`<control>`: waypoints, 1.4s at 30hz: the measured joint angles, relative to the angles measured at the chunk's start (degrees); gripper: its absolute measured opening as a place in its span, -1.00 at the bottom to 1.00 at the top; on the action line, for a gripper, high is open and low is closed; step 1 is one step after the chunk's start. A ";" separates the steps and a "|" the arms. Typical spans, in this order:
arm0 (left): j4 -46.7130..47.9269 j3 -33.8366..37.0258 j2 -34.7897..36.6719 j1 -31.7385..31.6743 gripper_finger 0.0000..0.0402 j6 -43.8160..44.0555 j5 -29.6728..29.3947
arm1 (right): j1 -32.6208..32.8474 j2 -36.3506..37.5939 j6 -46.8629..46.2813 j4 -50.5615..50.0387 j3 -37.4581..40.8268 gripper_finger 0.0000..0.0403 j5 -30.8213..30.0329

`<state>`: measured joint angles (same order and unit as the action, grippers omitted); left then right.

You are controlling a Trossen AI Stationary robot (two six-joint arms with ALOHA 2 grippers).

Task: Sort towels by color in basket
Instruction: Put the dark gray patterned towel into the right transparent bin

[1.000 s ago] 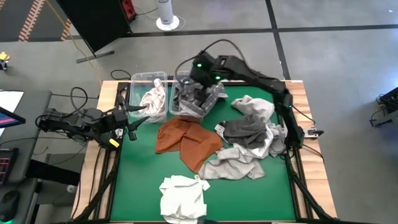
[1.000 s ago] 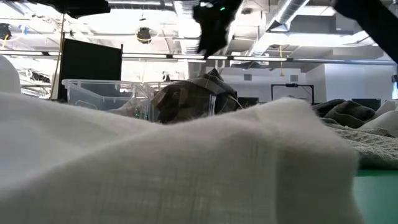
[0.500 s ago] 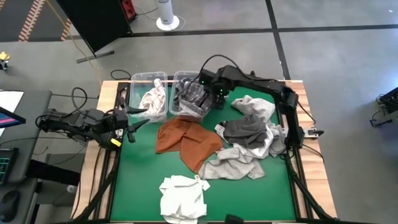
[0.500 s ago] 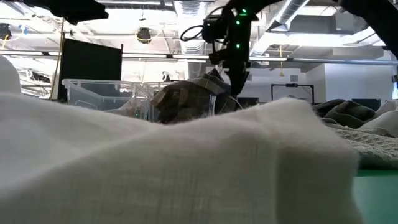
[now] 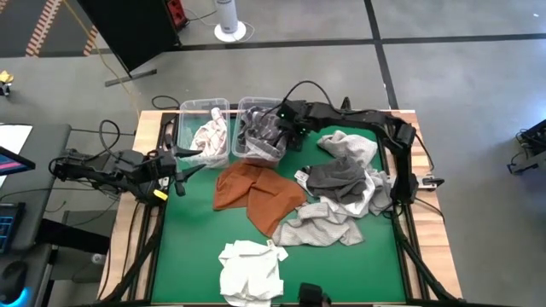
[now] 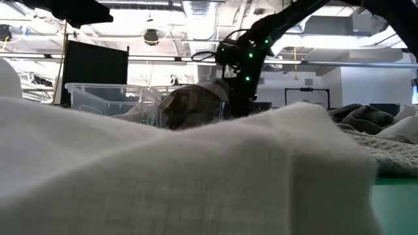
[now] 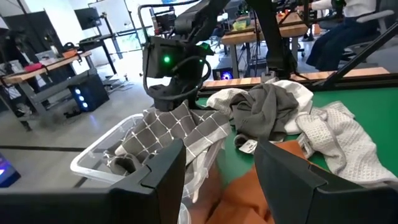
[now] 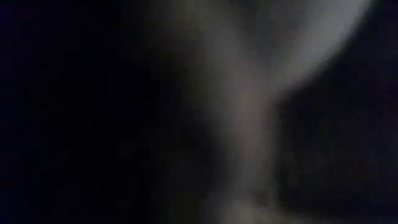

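Two clear bins stand at the table's far edge. The left bin (image 5: 198,109) holds a white towel with red checks (image 5: 209,135). The right bin (image 5: 249,107) holds a grey towel with a white grid (image 7: 180,134), which spills over its rim. My right gripper (image 5: 287,128) is down on that towel at the bin's right side; the cloth hides its tips. A rust-orange towel (image 5: 256,192), a dark grey one (image 5: 337,177), a light grey one (image 5: 320,226) and a white one (image 5: 252,269) lie on the green mat. My left gripper (image 7: 221,180) waits open at the table's left edge.
Another whitish towel (image 5: 350,145) lies at the far right, beside the dark grey one. The loose towels cover the mat's middle and right. Bare green mat (image 5: 183,230) shows at the near left. In the low view the white towel (image 6: 163,176) blocks most of the table.
My right gripper has come down from above the bins and tipped steeply downward, ending on the grid towel at the right bin's right side. The towel part that hung over that rim now lies closer in against the bin.
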<state>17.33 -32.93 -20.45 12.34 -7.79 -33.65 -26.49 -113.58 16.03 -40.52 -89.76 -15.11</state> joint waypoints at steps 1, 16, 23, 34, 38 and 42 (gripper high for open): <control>0.02 0.00 0.00 0.01 -0.10 0.12 0.00 | 0.02 0.00 0.02 1.16 0.05 0.21 0.02; 1.74 0.00 0.00 0.02 -0.10 1.20 -0.04 | 1.63 6.07 1.12 -6.13 0.09 -0.91 -7.91; 1.16 0.00 -0.02 0.00 -0.10 1.54 -0.06 | 6.77 15.14 1.04 -1.09 -4.66 -0.91 -14.75; 1.09 0.00 -0.02 0.00 -0.10 1.55 -0.06 | 11.30 15.02 2.70 12.43 -8.26 -0.91 -8.54; -0.56 0.00 -0.04 0.01 -0.10 0.10 -0.09 | 10.45 10.84 2.19 16.57 -8.34 -0.91 -1.91; -1.37 0.00 -0.02 0.00 -0.10 -0.09 0.00 | 8.37 5.55 1.81 20.60 -8.32 -0.91 3.20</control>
<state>15.95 -32.93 -20.47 12.34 -7.87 -33.65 -18.11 -108.03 17.84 -19.92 -98.08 -11.91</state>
